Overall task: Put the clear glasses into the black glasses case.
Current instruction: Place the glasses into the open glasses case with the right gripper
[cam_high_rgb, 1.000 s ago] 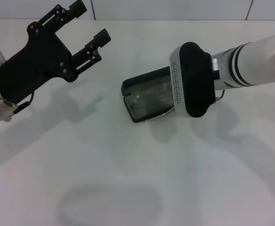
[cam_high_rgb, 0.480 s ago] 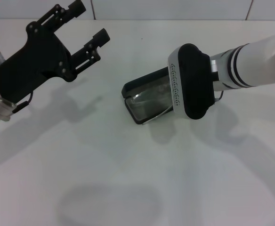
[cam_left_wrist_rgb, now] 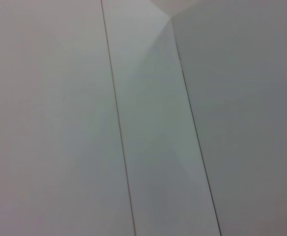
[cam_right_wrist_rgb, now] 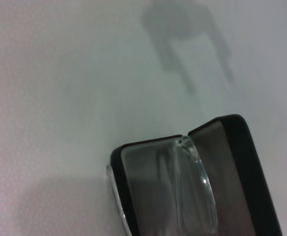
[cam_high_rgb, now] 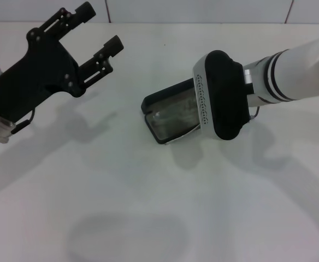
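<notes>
The black glasses case (cam_high_rgb: 167,112) lies open on the white worktop (cam_high_rgb: 148,207), a bit past the middle toward the far edge. The right gripper (cam_high_rgb: 220,94) hangs right over the case's right end and hides that part. Its fingers cannot be seen, so I cannot tell if they are open or closed, or if they hold anything.

The clear glasses (cam_right_wrist_rgb: 195,184) are in the case. In the right wrist view the see-through lens curves across the grey lining, and part of the clear frame pokes out over one rim of the case. The case's long side runs slantwise, from the near left to the far right of the worktop.

No writing can be read on the case.

The left gripper (cam_high_rgb: 94,33) is up in the air near the far left corner, well apart from the case. Its two black fingers are spread wide and hold nothing.
</notes>
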